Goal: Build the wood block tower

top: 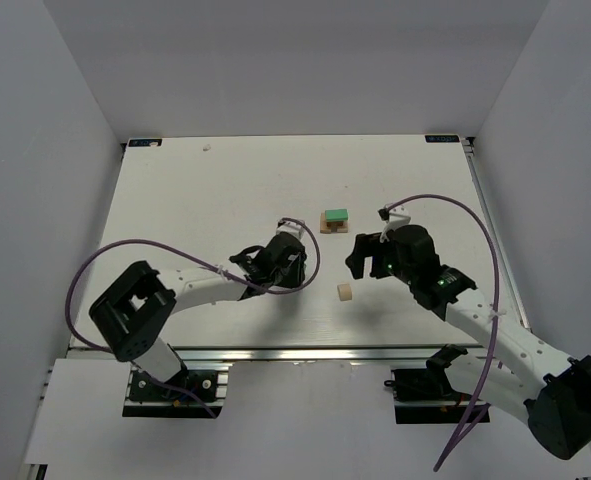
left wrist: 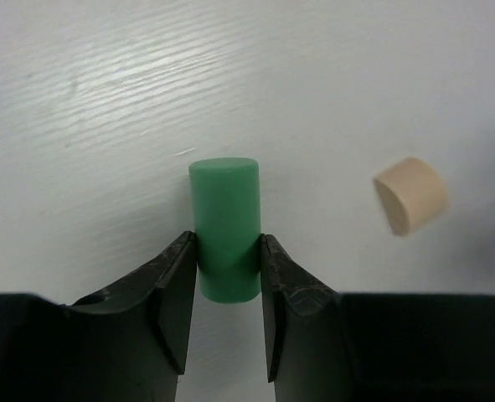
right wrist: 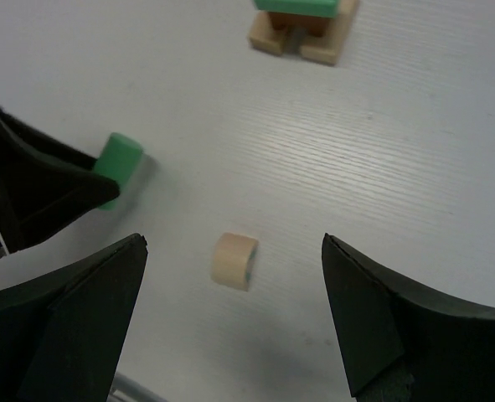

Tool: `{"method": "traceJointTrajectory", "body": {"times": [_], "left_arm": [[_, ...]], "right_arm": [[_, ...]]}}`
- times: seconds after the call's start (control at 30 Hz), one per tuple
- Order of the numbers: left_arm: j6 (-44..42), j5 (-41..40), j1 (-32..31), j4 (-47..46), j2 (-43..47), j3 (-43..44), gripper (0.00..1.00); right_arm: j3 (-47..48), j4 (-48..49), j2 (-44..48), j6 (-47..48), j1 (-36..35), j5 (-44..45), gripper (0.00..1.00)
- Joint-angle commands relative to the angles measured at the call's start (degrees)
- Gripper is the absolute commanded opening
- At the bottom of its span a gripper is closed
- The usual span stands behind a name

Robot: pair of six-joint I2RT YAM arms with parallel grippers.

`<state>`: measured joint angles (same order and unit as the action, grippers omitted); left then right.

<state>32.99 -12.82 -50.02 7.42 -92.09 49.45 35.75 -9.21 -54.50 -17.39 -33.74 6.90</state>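
The wood block tower (top: 334, 220) stands mid-table: a mint green block on pale tan and dark brown pieces; it also shows at the top of the right wrist view (right wrist: 301, 29). My left gripper (left wrist: 227, 241) is shut on a green cylinder (left wrist: 224, 222), which is held a little above the table surface (right wrist: 117, 161). A small pale tan rounded block (top: 344, 291) lies loose on the table, to the right of the cylinder (left wrist: 410, 195). My right gripper (right wrist: 233, 244) is open wide and empty, hovering above this tan block (right wrist: 234, 261). In the top view the left gripper (top: 295, 268) and right gripper (top: 359, 256) flank the tan block.
The white table (top: 225, 190) is walled by grey panels on the left, back and right. A tiny pale object (top: 206, 147) lies near the back edge. Purple cables (top: 455, 205) loop over both arms. The table's front edge runs just below the grippers.
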Motion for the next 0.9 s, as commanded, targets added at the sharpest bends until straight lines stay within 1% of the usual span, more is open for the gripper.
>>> {"method": "traceJointTrajectory", "body": {"times": [0.0, 0.03, 0.07, 0.1, 0.17, 0.2, 0.27, 0.3, 0.37, 0.47, 0.63, 0.73, 0.87], "left_arm": [[-10.38, 10.07, -0.25, -11.69, 8.32, -4.78, 0.18], [-11.62, 11.14, -0.25, -13.38, 9.99, -6.28, 0.18], [-13.90, 12.11, -0.25, -14.88, 13.57, -7.78, 0.18], [-14.88, 12.90, -0.34, -17.24, 15.35, -9.18, 0.18], [-17.60, 16.32, -0.25, -18.84, 19.82, -12.35, 0.17], [-18.22, 18.16, -0.25, -19.89, 20.98, -13.14, 0.10], [-19.62, 20.37, -0.25, -20.95, 23.61, -14.82, 0.08], [-20.24, 23.42, -0.25, -20.87, 24.06, -15.00, 0.01], [-21.21, 25.99, -0.25, -21.13, 25.03, -15.17, 0.00], [-21.39, 27.76, -0.25, -22.35, 26.17, -16.48, 0.00], [-21.30, 27.24, -0.25, -22.71, 27.85, -17.28, 0.00], [-21.04, 25.75, -0.25, -21.49, 27.41, -16.49, 0.00], [-21.13, 27.14, -0.34, -21.13, 27.14, -16.05, 0.00]], "right_arm": [[-0.15, 7.71, -0.17, 1.30, 0.60, -15.84, 0.89], [0.02, 8.07, -0.25, 1.39, 0.69, -18.38, 0.89], [0.29, 8.59, -0.52, 1.39, 0.86, -23.02, 0.89], [0.29, 8.95, -0.61, 0.78, 0.95, -25.07, 0.89], [0.81, 11.05, -1.04, 0.08, 1.13, -30.33, 0.89], [1.16, 11.58, -1.31, -0.97, 1.13, -31.93, 0.89], [2.13, 11.59, -2.27, -1.77, 1.39, -36.40, 0.89], [2.48, 11.93, -2.71, -2.21, 1.39, -37.91, 0.89], [2.49, 13.34, -3.94, -3.61, 1.48, -42.11, 0.89], [2.57, 16.50, -5.35, -7.21, 1.48, -43.46, 0.89], [3.19, 18.87, -8.95, -8.97, 1.66, -43.98, 0.89], [3.01, 22.03, -10.36, -10.99, 1.57, -45.74, 0.86], [3.19, 23.54, -11.68, -11.79, 1.57, -45.92, 0.81]]}}
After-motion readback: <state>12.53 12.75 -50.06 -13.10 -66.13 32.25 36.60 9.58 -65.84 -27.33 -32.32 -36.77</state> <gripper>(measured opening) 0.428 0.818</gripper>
